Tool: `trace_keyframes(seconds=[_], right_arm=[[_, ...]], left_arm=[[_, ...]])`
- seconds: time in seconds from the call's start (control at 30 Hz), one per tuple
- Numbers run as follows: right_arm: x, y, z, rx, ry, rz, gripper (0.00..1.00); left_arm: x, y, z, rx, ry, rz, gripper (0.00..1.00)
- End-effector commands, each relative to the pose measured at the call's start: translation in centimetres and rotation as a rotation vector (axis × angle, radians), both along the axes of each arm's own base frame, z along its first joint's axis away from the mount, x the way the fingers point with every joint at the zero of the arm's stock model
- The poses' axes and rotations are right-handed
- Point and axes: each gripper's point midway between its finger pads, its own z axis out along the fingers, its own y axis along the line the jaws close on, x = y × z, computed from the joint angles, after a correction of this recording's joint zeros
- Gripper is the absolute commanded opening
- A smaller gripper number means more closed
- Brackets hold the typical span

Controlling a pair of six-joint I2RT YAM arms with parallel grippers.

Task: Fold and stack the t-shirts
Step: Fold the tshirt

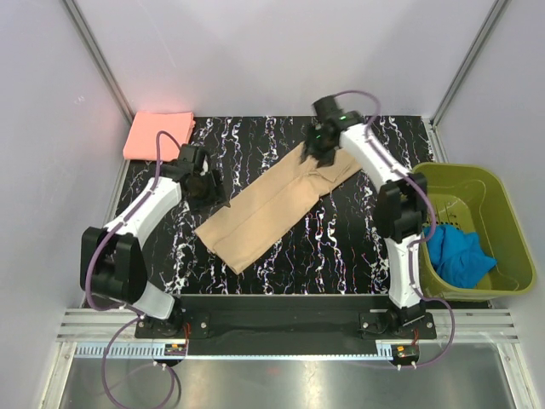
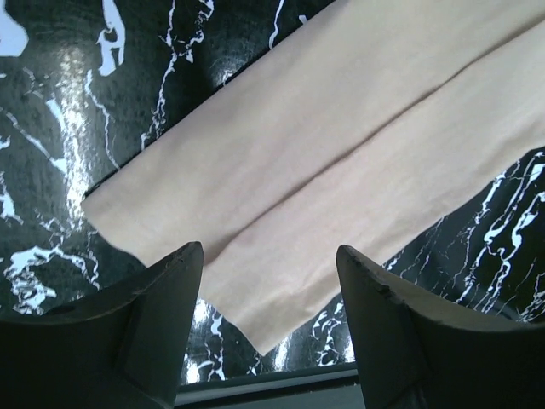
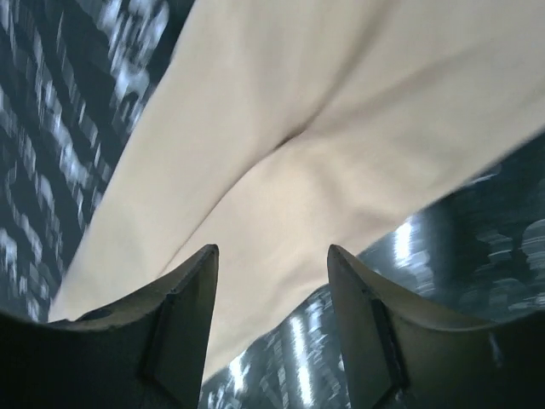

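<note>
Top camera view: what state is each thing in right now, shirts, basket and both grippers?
tan t-shirt: folded into a long strip, lying flat and diagonal on the table.
salmon-pink t-shirt: folded, at the far left corner.
basket: upright, holding a crumpled blue cloth.
left gripper: open, above the strip's near end.
right gripper: open, above its far end.

Bare tabletop [image 1: 341, 247] lies open around tan t-shirt [image 1: 272, 209]; basket [image 1: 456, 169] blocks the right edge.

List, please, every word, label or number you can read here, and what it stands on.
None can be read.
The tan shirt, the pink shirt and the basket bear no print.
The tags by the arm bases are too small to read.
</note>
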Motion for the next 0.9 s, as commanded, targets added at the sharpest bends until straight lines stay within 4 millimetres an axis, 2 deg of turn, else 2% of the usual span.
trace_keyframes(seconds=[0.0,0.1,0.2,0.3,0.33,0.4,0.43,0.53,0.63,0.7,0.73,0.77,0.8,0.83,0.87], right_arm=[[-4.7,6.8,-0.6,0.074,0.061,0.13,0.61],[-7.3,9.4,-3.1,0.038,0.121,0.214,0.64],[-9.4,10.6,-5.6,-0.064,0.155,0.282,0.65],[-10.8,10.5,-7.9,-0.139,0.175,0.331,0.64],[-11.1,9.9,-9.0,-0.171,0.18,0.325,0.62],[-11.1,9.7,-9.7,-0.173,0.168,0.327,0.56],[-12.0,9.2,-10.9,-0.187,0.194,0.334,0.54],[-12.8,8.4,-12.7,-0.206,0.214,0.35,0.44],[-13.2,7.5,-14.0,-0.252,0.237,0.354,0.39],[-13.9,6.2,-14.3,-0.297,0.267,0.332,0.38],[-14.8,5.5,-14.8,-0.315,0.299,0.325,0.38],[-15.4,5.1,-14.5,-0.316,0.315,0.305,0.38],[-17.2,3.6,-15.0,-0.352,0.369,0.288,0.38],[-18.2,3.1,-15.0,-0.353,0.391,0.271,0.38],[-18.9,3.0,-13.7,-0.322,0.378,0.243,0.38]], left_arm=[[1.2,-1.8,0.2,-0.066,-0.029,-0.089,0.69],[1.3,-1.9,0.6,-0.078,-0.059,-0.085,0.72],[1.3,-1.8,1.3,-0.081,-0.088,-0.079,0.72],[1.0,-1.6,1.2,-0.076,-0.085,-0.08,0.72],[0.9,-1.6,1.1,-0.076,-0.082,-0.078,0.72],[0.7,-1.6,0.8,-0.08,-0.074,-0.078,0.72],[0.7,-1.5,0.8,-0.081,-0.077,-0.075,0.72],[0.5,-1.6,0.7,-0.098,-0.077,-0.07,0.72],[0.4,-1.5,1.0,-0.102,-0.094,-0.073,0.72],[0.4,-1.3,1.2,-0.1,-0.1,-0.071,0.72],[0.4,-1.0,1.2,-0.1,-0.1,-0.066,0.72],[0.4,-0.9,1.1,-0.101,-0.099,-0.065,0.72],[0.3,-0.7,1.2,-0.107,-0.098,-0.057,0.72],[0.3,-0.6,1.1,-0.11,-0.096,-0.055,0.72],[0.3,-0.5,1.1,-0.115,-0.097,-0.052,0.72]])
